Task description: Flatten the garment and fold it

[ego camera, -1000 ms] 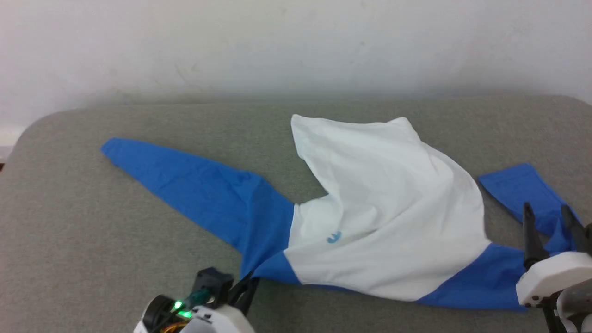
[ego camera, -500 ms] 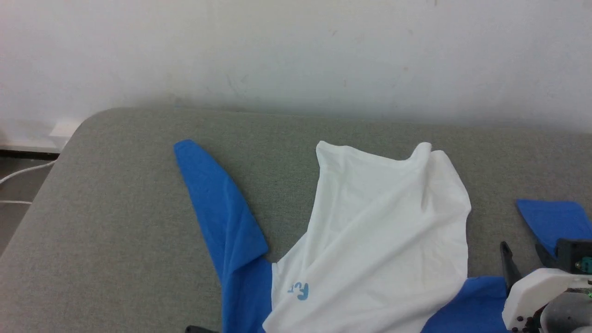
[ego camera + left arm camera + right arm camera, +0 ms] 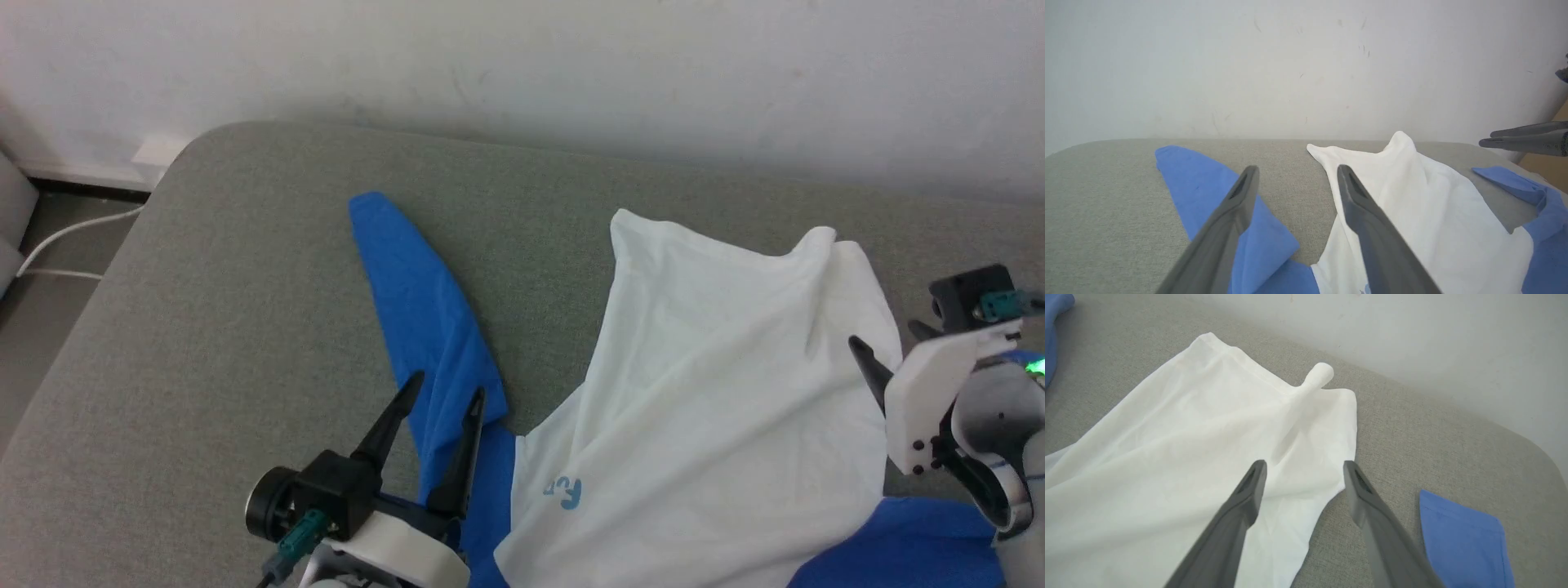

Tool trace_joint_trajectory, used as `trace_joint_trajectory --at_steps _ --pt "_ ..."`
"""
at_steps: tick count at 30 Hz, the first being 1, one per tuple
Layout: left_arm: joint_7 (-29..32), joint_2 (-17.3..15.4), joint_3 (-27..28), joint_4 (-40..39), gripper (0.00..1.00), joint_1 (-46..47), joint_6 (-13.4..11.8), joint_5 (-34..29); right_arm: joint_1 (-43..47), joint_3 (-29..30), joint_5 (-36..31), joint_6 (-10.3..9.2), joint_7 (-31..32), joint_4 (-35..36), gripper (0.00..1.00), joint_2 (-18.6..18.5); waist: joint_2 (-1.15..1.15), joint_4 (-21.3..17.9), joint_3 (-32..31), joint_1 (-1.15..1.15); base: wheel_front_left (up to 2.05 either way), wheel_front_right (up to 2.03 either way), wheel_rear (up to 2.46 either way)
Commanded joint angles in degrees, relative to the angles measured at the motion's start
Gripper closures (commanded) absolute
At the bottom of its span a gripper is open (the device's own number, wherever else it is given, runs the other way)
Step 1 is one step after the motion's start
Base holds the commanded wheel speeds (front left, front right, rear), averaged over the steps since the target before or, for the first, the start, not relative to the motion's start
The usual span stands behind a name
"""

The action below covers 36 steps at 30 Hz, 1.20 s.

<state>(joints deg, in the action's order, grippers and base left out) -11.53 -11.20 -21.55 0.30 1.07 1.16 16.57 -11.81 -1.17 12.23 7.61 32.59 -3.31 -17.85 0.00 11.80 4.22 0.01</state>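
While the garment (image 3: 718, 392) is lying rumpled on the tabletop (image 3: 229, 286), its blue sleeve (image 3: 416, 286) pointing to 11 o'clock, I am flattening it; left tool (image 3: 447, 384) and right tool (image 3: 1304, 464) are hovering wide open, empty. Next, I am judging: pinching opposite edges, pulling apart.

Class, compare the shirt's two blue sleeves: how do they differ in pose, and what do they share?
The left sleeve runs out long and nearly straight; the right sleeve is bent back on itself. The left sleeve lies below the left hand; the right sleeve's cuff lies beside the right hand. Both are bright blue, resting on the grey cushion.
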Motion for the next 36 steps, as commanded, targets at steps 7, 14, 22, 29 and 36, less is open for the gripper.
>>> trace_joint_trajectory --at_steps 7,14,22,29,36 --pt "-3.36 4.36 -0.18 3.39 0.00 4.46 -0.02 -1.86 -10.55 -6.35 3.70 -0.12 8.21 -8.80 0.00 -6.41 0.00 8.71 8.65 -0.01 0.00 0.00 0.00" --pt "-3.45 6.84 0.68 3.14 0.00 5.44 0.86 -2.44 -15.03 -8.66 3.64 -0.12 11.17 -19.42 0.00 -9.69 0.00 13.73 11.77 -0.01 0.00 0.00 0.00" --pt "-3.46 7.84 1.53 3.27 0.00 5.10 1.59 -3.03 -14.24 -13.38 6.89 -0.12 13.05 -24.50 1.00 -11.87 0.00 15.45 12.59 -0.01 0.00 0.00 0.00" --pt "-3.46 8.17 2.01 3.76 0.00 5.36 2.07 -3.65 -18.32 -12.44 4.99 -0.12 4.18 -24.61 1.00 -14.46 0.00 15.33 12.15 -0.01 0.00 0.00 0.00" --pt "-3.46 8.29 1.25 2.71 0.00 6.21 2.35 -3.09 -29.54 -8.21 -3.31 -0.12 -7.25 -26.88 1.00 -15.96 0.00 16.26 14.03 -0.01 0.00 0.00 0.00"
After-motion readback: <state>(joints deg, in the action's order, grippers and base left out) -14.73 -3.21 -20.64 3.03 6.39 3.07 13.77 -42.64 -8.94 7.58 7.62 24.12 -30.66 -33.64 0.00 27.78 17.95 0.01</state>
